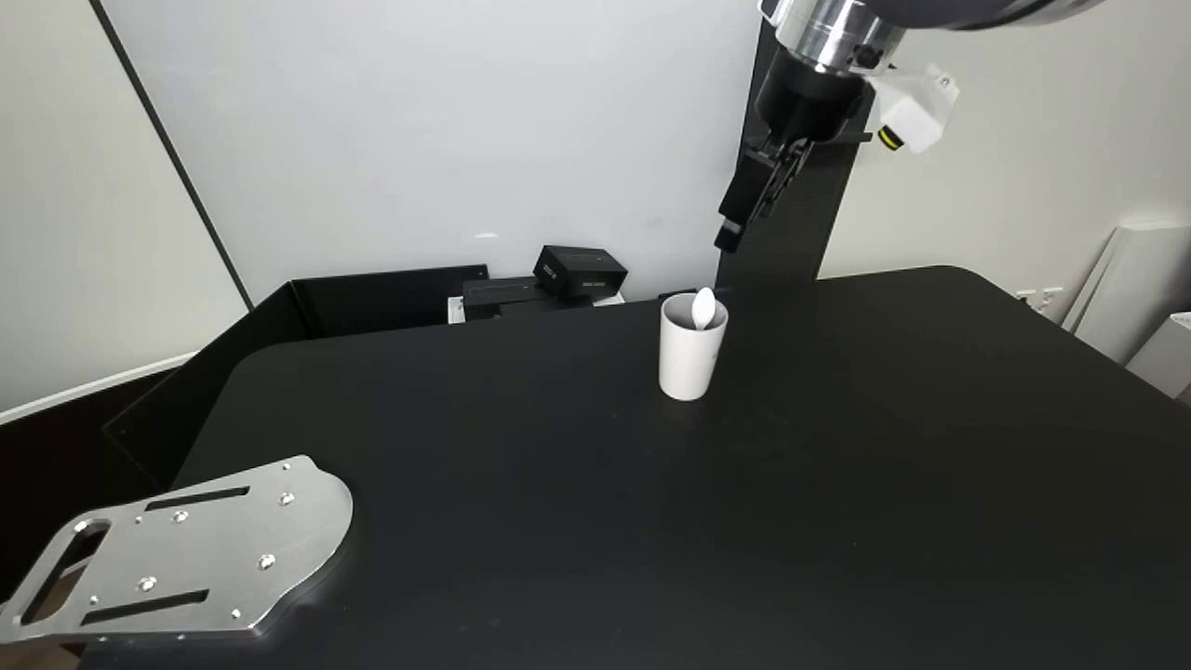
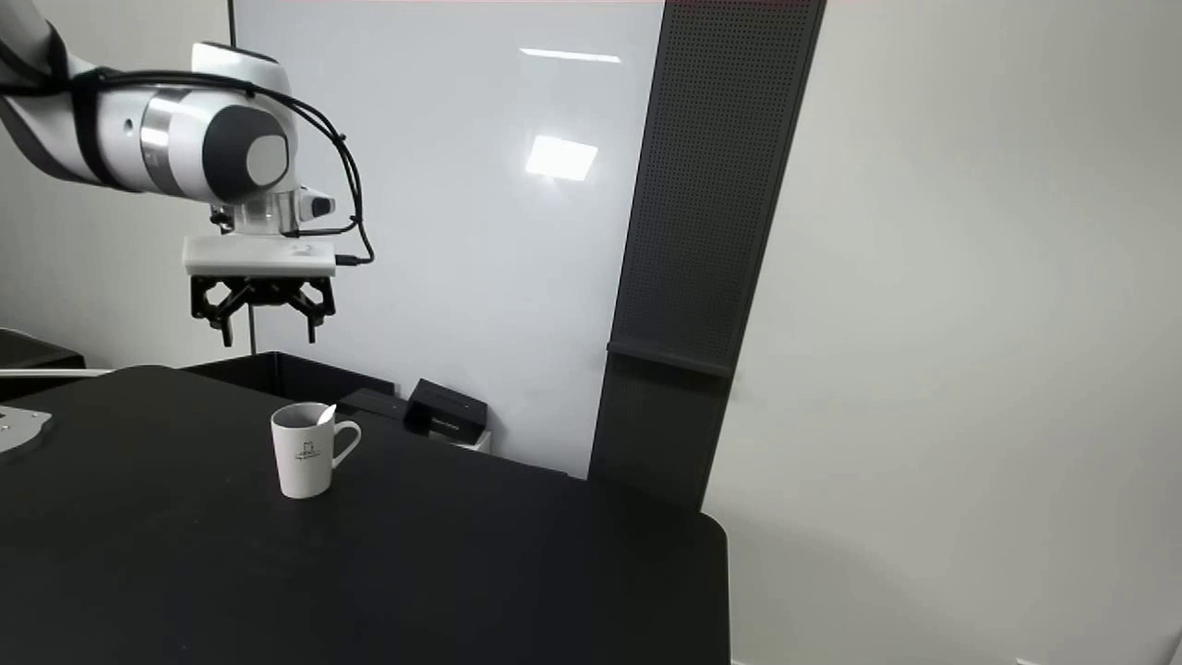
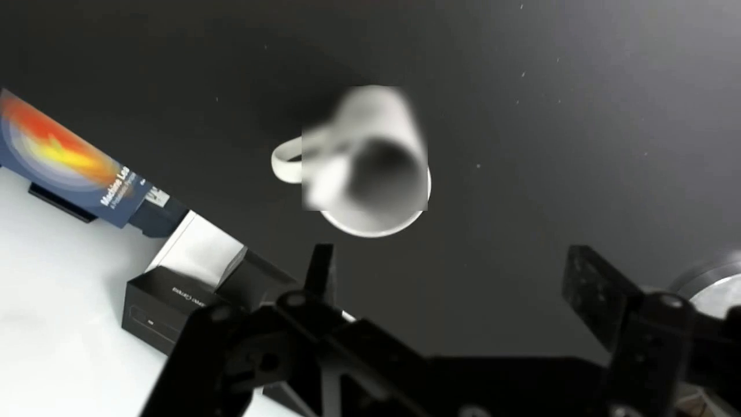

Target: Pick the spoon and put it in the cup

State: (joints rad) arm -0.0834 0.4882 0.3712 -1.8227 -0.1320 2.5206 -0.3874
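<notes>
The white cup (image 1: pixel 687 358) stands upright on the black table in both exterior views (image 2: pixel 305 466). It has a side handle and a small print. The white spoon (image 1: pixel 704 308) stands inside it, its oval bowl above the rim and the rest hidden by the cup wall. The spoon's tip also shows at the rim in an exterior view (image 2: pixel 327 415). In the wrist view the cup (image 3: pixel 370 229) lies ahead of the fingers, partly blurred, and the spoon is a blurred white patch. My gripper (image 2: pixel 270 341) is open and empty, above the cup and apart from it; its fingers show in the wrist view (image 3: pixel 451 249).
A silver metal plate (image 1: pixel 214 549) lies at a table corner. Black boxes (image 1: pixel 581 272) sit behind the table's back edge, before a white wall panel. A colourful book (image 3: pixel 69 156) and a black box (image 3: pixel 168 301) show at the left in the wrist view.
</notes>
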